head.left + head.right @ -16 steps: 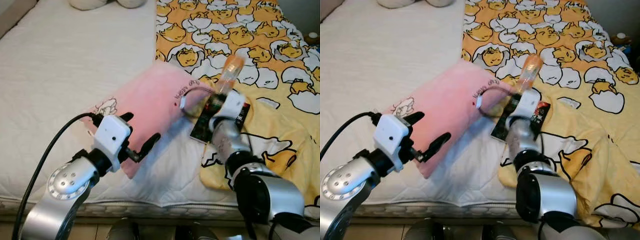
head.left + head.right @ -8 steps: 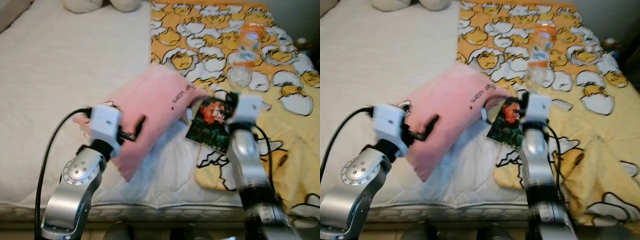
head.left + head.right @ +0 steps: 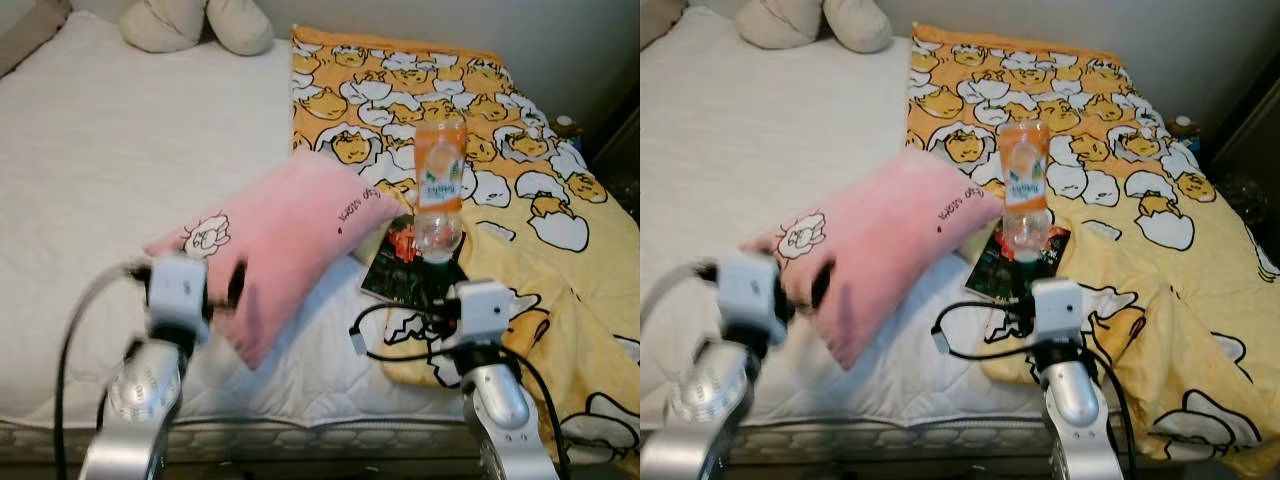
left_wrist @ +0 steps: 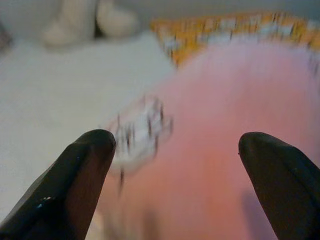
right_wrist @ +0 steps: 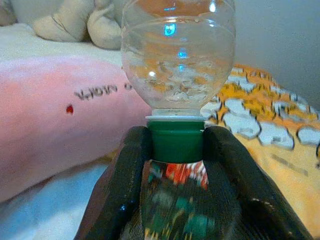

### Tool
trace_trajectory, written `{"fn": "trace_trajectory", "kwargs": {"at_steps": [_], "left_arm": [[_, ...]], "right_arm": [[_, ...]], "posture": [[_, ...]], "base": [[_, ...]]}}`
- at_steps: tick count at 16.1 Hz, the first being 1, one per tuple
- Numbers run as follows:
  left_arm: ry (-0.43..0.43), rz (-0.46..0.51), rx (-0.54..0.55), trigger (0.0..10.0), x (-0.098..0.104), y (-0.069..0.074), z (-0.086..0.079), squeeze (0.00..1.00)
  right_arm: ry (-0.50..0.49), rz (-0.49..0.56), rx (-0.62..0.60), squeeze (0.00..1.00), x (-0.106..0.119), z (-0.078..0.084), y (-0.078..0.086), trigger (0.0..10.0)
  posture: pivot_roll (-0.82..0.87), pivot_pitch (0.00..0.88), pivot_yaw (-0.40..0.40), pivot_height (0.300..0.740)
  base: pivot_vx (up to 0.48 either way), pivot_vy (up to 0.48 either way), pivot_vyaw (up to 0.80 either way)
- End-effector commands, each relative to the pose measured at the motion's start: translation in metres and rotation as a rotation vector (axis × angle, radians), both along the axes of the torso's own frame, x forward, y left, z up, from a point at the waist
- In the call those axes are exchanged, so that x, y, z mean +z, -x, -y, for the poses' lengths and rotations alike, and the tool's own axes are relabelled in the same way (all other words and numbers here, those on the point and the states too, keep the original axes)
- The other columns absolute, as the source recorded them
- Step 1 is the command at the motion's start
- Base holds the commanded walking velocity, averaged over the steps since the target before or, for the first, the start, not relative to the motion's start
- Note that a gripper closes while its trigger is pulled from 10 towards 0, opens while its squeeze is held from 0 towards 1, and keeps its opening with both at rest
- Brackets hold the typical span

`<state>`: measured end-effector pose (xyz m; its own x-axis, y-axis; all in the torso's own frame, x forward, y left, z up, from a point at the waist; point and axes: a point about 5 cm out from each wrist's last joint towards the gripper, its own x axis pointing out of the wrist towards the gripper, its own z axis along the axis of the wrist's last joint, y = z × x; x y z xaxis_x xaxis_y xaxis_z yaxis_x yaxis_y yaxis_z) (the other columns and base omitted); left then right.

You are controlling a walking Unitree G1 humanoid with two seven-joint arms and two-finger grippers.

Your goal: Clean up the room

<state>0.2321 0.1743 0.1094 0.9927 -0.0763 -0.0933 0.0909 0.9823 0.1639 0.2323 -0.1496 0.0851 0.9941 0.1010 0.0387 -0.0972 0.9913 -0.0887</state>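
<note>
My right gripper [image 5: 175,145] is shut on the green cap [image 5: 175,140] of a clear plastic bottle [image 3: 440,190] with an orange label. The bottle stands cap-down above a dark magazine [image 3: 398,262] on the bed. A pink pillow [image 3: 290,225] with a small cartoon print lies across the white mattress [image 3: 110,160]. My left gripper [image 3: 232,290] sits at the pillow's near edge, open, and its fingers [image 4: 85,165] spread wide in front of the pink fabric [image 4: 210,150].
A yellow blanket [image 3: 530,160] with egg-character print covers the right half of the bed. Beige plush cushions [image 3: 195,22] lie at the head of the bed. A dark piece of furniture [image 3: 1255,150] stands past the right edge. The mattress's front edge [image 3: 300,430] is close below.
The camera has pulled back and tilted up. My right arm drew back and brought the bottle from a tilt to upright. My left gripper moved back to the pillow's near edge.
</note>
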Motion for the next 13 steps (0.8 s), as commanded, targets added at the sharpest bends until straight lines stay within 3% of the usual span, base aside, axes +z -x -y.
{"fn": "trace_trajectory", "kwargs": {"at_steps": [1, 5, 6, 7, 9, 11, 12, 13], "left_arm": [[0.035, 0.072, -0.034, 10.0, 0.017, -0.009, 0.01, 0.0], [0.08, 0.13, -0.039, 10.0, 0.034, -0.029, 0.015, 0.0], [0.088, 0.129, -0.012, 10.0, 0.034, -0.029, 0.011, 0.75], [0.188, 0.11, 0.078, 10.0, 0.032, -0.03, 0.0, 1.0], [0.278, 0.063, 0.177, 10.0, 0.026, -0.03, -0.009, 1.0], [0.241, 0.062, 0.177, 10.0, 0.024, -0.03, -0.009, 1.0], [0.194, 0.083, 0.144, 10.0, 0.027, -0.031, -0.006, 0.0], [0.18, 0.103, 0.126, 10.0, 0.03, -0.031, -0.005, 0.0]], "right_arm": [[-0.011, 0.0, -0.072, 0.0, 0.002, 0.01, -0.006, 0.0], [-0.074, 0.034, -0.109, 0.0, 0.013, 0.008, -0.021, 0.0], [-0.095, 0.021, -0.126, 0.0, 0.012, 0.01, -0.02, 0.0], [-0.158, -0.012, -0.174, 0.0, 0.007, 0.015, -0.019, 0.0], [-0.218, -0.04, -0.215, 0.0, 0.003, 0.02, -0.018, 0.0], [-0.202, -0.041, -0.21, 0.0, 0.002, 0.021, -0.021, 0.0], [-0.2, -0.042, -0.201, 0.0, 0.002, 0.021, -0.023, 0.0], [-0.202, -0.044, -0.193, 0.0, 0.003, 0.021, -0.025, 0.0]], "posture": [[0.06, 0.0, -0.063, 0.74], [0.05, 0.0, -0.056, 0.74], [0.05, 0.0, -0.057, 0.74], [0.05, 0.0, -0.057, 0.74], [0.05, 0.0, -0.059, 0.74], [0.05, 0.0, -0.058, 0.74], [0.05, 0.0, -0.057, 0.74], [0.05, 0.0, -0.058, 0.74]], "base": [[0.0, 0.0, 0.0], [0.0, 0.0, 0.0], [0.0, 0.0, 0.0], [0.0, 0.0, 0.0], [0.0, 0.0, 0.0], [0.0, 0.0, 0.0], [0.0, 0.0, 0.0], [0.0, 0.0, 0.0]]}}
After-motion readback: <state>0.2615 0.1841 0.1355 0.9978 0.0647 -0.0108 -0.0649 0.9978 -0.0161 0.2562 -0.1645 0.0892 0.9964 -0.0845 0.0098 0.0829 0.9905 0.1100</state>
